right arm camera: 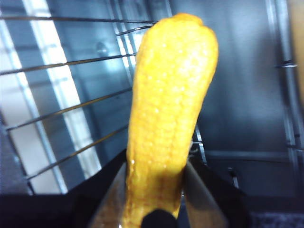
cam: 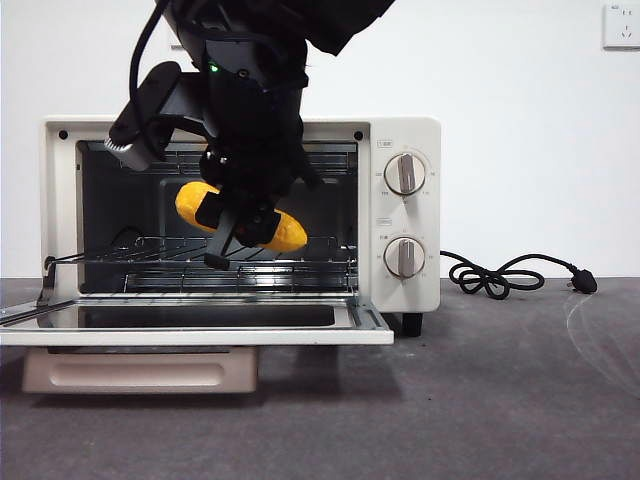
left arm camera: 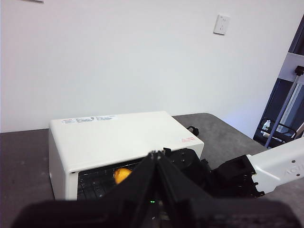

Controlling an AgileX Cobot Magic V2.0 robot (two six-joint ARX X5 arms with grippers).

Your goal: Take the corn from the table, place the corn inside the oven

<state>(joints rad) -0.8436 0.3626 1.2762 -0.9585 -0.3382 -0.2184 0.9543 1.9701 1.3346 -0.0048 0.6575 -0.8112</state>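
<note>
The oven stands on the table with its glass door folded down flat. My right gripper reaches into the cavity from above, shut on the yellow-orange corn. The cob hangs tilted just above the wire rack. In the right wrist view the corn fills the middle, pinched near one end by that gripper, with the rack wires behind it. My left gripper hovers high in front of the oven, shut and holding nothing. From there a bit of corn shows in the opening.
Two round knobs sit on the oven's right panel. A black cord with its plug lies coiled on the table to the right. The lowered door juts toward the table's front. A wall socket is on the white wall.
</note>
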